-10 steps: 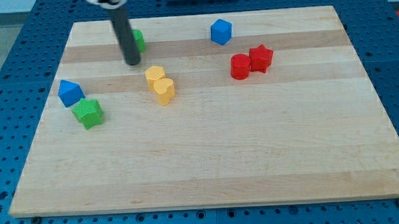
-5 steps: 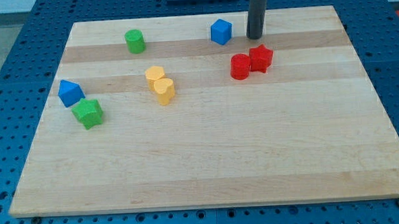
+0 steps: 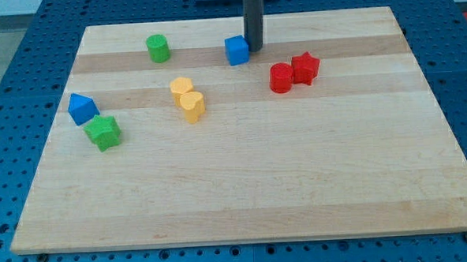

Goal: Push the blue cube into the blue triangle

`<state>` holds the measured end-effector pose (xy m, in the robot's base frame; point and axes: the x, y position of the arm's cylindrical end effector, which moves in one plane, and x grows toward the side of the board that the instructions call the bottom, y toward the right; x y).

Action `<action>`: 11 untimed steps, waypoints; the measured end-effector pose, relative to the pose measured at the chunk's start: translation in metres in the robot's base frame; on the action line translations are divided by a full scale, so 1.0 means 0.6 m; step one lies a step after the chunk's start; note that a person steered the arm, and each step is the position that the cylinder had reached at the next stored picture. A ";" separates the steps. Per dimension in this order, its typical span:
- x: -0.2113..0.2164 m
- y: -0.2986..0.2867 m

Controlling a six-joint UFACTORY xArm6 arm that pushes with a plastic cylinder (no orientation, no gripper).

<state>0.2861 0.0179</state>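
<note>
The blue cube [image 3: 236,49] lies near the view's top, just left of centre. My tip [image 3: 254,47] touches the cube's right side. The blue triangle [image 3: 82,107] lies far off at the view's left edge of the wooden board [image 3: 251,177], with a green star-like block [image 3: 103,131] touching it at its lower right.
A green cylinder [image 3: 158,48] lies at the upper left, between cube and triangle. Two yellow blocks [image 3: 186,99] sit together left of centre. A red cylinder [image 3: 281,77] and a red star block [image 3: 305,67] sit together right of the cube.
My tip swept from the green cylinder to the right of the blue cube, then came back left against it. The cube has slid left and slightly down.
</note>
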 end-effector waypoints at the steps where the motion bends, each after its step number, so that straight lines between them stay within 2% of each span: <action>1: 0.020 -0.035; 9: 0.140 -0.349; 11: 0.135 -0.345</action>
